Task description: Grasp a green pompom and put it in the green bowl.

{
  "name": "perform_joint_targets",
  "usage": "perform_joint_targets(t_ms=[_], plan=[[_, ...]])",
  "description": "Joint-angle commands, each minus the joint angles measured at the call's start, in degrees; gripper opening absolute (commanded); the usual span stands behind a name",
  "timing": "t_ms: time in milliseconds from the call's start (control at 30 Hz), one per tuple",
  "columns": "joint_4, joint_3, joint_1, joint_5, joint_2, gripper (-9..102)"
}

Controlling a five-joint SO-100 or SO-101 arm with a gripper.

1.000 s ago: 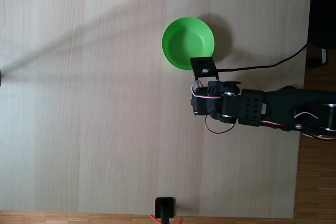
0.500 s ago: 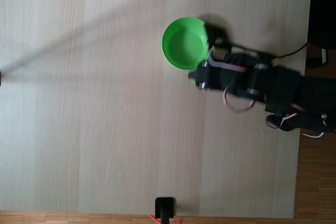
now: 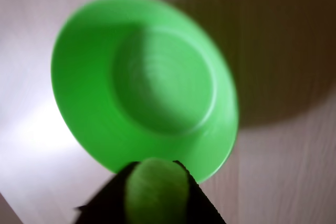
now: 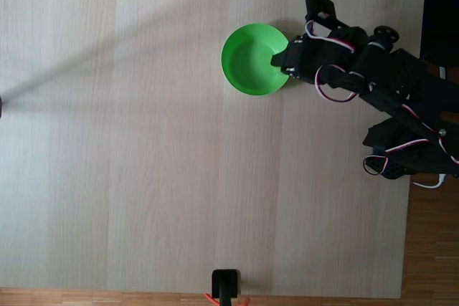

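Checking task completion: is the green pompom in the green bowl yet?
Not yet. In the wrist view the green pompom sits between the gripper fingers, at the green bowl rim; the bowl's inside looks empty.

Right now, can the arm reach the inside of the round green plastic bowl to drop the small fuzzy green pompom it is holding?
Probably yes. In the wrist view the jaws hold the green pompom at the rim of the green bowl, whose inside is empty. In the fixed view the gripper overlaps the bowl's edge.
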Motion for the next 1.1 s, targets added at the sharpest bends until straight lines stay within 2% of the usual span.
perform_joint_targets(t_ms=[0, 200, 400, 600, 733, 900, 1067], plan=[[-0.62, -2.64, 0.44, -0.26, 0.26, 15], [-0.62, -2.2, 0.18, -0.26, 0.26, 26], [-0.62, -2.46, 0.09, -0.18, 0.79, 28], [0.35, -1.85, -2.55, 0.35, 9.67, 27], [2.64, -1.05, -6.06, 0.53, 16.61, 20], [8.53, 0.53, -12.04, 0.62, 25.66, -1], [13.1, 1.76, -17.23, 0.7, 34.54, 1]])
